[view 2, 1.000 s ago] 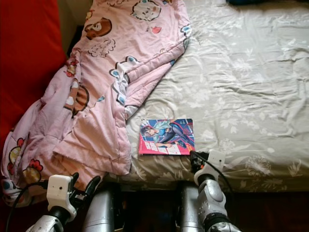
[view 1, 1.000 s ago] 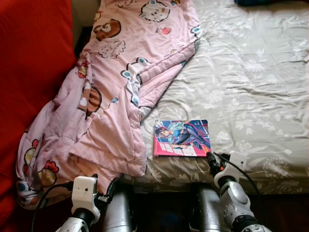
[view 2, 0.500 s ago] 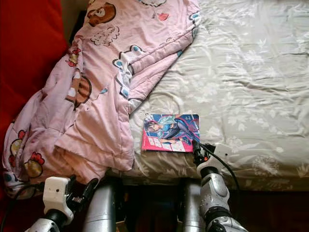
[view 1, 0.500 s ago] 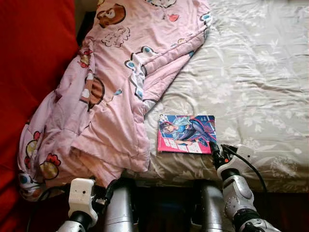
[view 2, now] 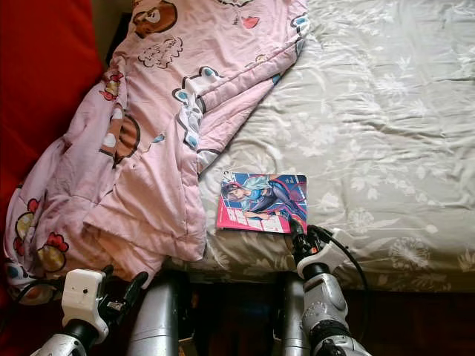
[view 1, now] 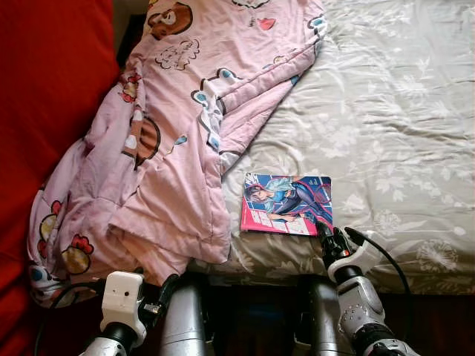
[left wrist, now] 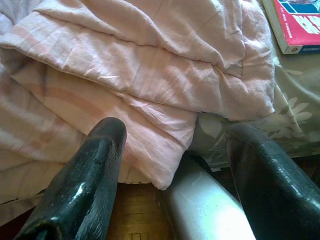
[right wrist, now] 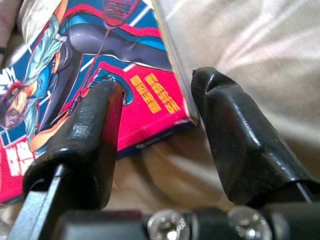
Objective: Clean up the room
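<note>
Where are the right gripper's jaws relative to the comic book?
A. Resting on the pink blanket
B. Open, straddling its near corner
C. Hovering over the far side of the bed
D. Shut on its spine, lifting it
B: the right gripper has its jaws open on either side of the comic book's corner, which lies flat on the bedsheet.

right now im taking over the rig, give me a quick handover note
Right gripper: open, fingers straddling the near right corner of the glossy pink-and-blue comic book, not closed on it.
Left gripper: open, holding nothing, low at the bed's near edge by the hanging pink cartoon-print quilt.
The book lies flat on the grey floral bedsheet, beside the rumpled quilt.
Done: nothing put away.
Left: probably close on the book and lift it, then deal with the quilt.
</note>
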Robot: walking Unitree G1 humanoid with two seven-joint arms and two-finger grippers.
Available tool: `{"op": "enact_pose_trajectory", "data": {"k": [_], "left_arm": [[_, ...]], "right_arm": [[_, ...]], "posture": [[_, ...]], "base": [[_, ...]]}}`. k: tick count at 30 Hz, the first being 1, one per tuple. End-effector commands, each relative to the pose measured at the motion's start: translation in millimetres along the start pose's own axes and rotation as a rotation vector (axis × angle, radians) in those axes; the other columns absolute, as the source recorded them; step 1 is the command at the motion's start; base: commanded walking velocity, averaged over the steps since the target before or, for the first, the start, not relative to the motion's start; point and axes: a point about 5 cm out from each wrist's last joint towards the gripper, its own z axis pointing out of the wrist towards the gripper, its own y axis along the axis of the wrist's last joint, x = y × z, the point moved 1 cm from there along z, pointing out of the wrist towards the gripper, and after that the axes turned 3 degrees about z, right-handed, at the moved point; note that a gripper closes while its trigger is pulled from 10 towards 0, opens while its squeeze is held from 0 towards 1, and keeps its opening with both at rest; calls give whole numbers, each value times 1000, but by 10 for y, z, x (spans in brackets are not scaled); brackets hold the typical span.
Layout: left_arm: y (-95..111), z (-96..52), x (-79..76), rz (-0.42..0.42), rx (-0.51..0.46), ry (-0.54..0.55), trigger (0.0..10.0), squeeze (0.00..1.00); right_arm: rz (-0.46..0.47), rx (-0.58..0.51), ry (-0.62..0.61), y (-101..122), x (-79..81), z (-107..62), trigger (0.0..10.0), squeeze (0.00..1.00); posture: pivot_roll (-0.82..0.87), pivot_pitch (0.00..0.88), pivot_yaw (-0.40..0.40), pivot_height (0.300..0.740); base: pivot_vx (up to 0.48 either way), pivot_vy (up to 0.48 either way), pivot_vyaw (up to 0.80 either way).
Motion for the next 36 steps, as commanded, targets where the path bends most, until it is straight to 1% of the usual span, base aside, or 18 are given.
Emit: {"op": "enact_pose_trajectory", "data": {"k": [1, 8, 10, 11, 12, 14, 15, 16, 19, 22, 25, 26, 29, 32, 36], "left_arm": [[-75, -52, 19, 12, 47, 2, 10000, 0], [-33, -41, -4, 25, 37, -9, 10000, 0], [3, -24, -9, 33, 25, -17, 10000, 0], [16, -11, -6, 37, 21, -18, 10000, 0], [15, -8, -5, 37, 21, -18, 10000, 0], [14, -8, -4, 37, 21, -18, 10000, 0], [9, -1, 6, 39, 22, -16, 10000, 0], [9, 4, 9, 40, 22, -15, 10000, 0], [23, 9, 19, 52, 18, -15, 10000, 0], [34, 11, 24, 71, 16, -18, 10000, 0], [49, 4, 37, 72, 14, -15, 10000, 0], [49, 4, 37, 72, 14, -15, 10000, 0], [65, -4, 54, 82, 11, -11, 10000, 0], [68, -2, 56, 88, 10, -12, 10000, 0], [68, 3, 56, 89, 9, -10, 10000, 0]], "right_arm": [[82, 51, -86, -179, -181, -159, 10000, 0], [151, 56, -126, -208, -263, -213, 10000, 0], [196, 49, -122, -209, -244, -197, 10000, 0], [236, 51, -123, -216, -226, -180, 10000, 0], [246, 59, -126, -225, -223, -176, 10000, 0], [243, 77, -137, -244, -225, -176, 10000, 0], [239, 113, -135, -293, -201, -175, 10000, 0], [237, 115, -131, -299, -193, -172, 10000, 0], [270, 123, -140, -322, -179, -167, 10000, 0], [245, 156, -149, -361, -171, -171, 10000, 0], [281, 219, -93, -469, -48, -148, 10000, 0], [281, 219, -93, -469, -48, -148, 10000, 0], [318, 249, -58, -526, 39, -129, 10000, 0], [365, 271, -41, -569, 92, -123, 10000, 0], [362, 281, -41, -590, 116, -118, 10000, 0]], "posture": [[211, 348, 90, 582], [217, 349, 93, 582], [222, 352, 96, 582], [224, 348, 96, 582], [224, 348, 96, 582], [224, 348, 96, 582], [224, 340, 97, 582], [227, 338, 96, 582], [227, 338, 96, 582], [227, 338, 96, 582], [240, 340, 96, 582], [240, 340, 96, 582], [251, 340, 99, 582], [251, 340, 99, 582], [257, 337, 98, 582]], "base": [[0, 0, 0], [0, 0, 0], [0, 0, 0], [0, 0, 0], [0, 0, 0], [0, 0, 0], [0, 0, 0], [0, 0, 0], [0, 0, 0], [0, 0, 0], [0, 0, 0], [0, 0, 0], [0, 0, 0], [0, 0, 0], [0, 0, 0]]}}
